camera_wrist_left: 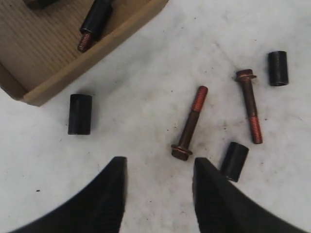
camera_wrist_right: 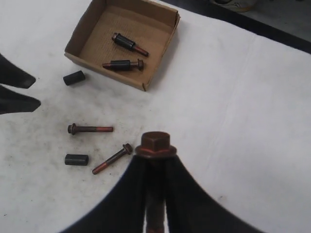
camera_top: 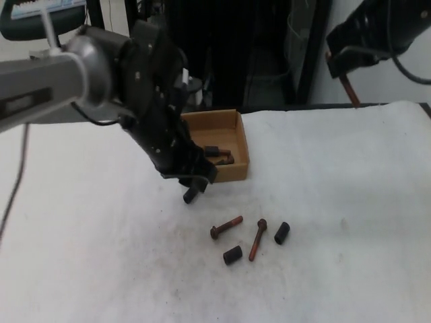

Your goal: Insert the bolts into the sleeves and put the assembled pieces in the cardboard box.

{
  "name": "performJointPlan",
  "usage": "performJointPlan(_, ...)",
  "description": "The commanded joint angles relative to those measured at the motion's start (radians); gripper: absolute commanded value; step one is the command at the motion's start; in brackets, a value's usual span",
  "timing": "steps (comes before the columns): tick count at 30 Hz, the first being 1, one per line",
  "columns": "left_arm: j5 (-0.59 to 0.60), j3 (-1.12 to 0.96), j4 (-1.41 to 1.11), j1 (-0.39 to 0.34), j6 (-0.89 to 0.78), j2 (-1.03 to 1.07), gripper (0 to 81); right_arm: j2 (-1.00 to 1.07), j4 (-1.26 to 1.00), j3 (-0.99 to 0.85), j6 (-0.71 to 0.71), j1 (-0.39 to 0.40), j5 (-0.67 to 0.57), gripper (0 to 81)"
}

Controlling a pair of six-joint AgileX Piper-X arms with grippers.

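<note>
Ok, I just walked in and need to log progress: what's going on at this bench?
Two robot arms are fitting bolts into sleeves. The right gripper is shut on a bolt, held up off the bench. The left gripper is open above the loose parts, near a sleeve beside the cardboard box. Two assembled pieces lie in the box. Two more bolts and two more sleeves lie loose.

A white cloth (camera_wrist_left: pixel 160 53), speckled with dark grime, is spread flat beneath the fingers (camera_wrist_left: pixel 109 204). Well beyond the fingers, past the cloth's far edge, black upright posts (camera_top: pixel 306 54) are seen against a dark backdrop.
</note>
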Motion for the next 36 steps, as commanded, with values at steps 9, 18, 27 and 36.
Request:
performJointPlan(9, -0.065, -0.091, 0.036, -0.005, 0.007, 0.158, 41.2, -0.01, -0.037, 0.029, -0.009, -0.003, -0.025, 0.8)
performJointPlan(18, -0.18, -0.1, -0.004, -0.005, 0.047, 0.181, 41.2, -0.01, -0.037, 0.029, -0.012, -0.003, -0.032, 0.8)
performJointPlan(27, -0.185, -0.124, -0.037, -0.005, 0.059, 0.185, 41.2, -0.01, -0.037, 0.029, -0.019, -0.003, -0.032, 0.8)
performJointPlan(36, -0.185, -0.125, -0.037, -0.005, 0.059, 0.213, 41.2, -0.01, -0.037, 0.029, -0.019, -0.003, -0.032, 0.8)
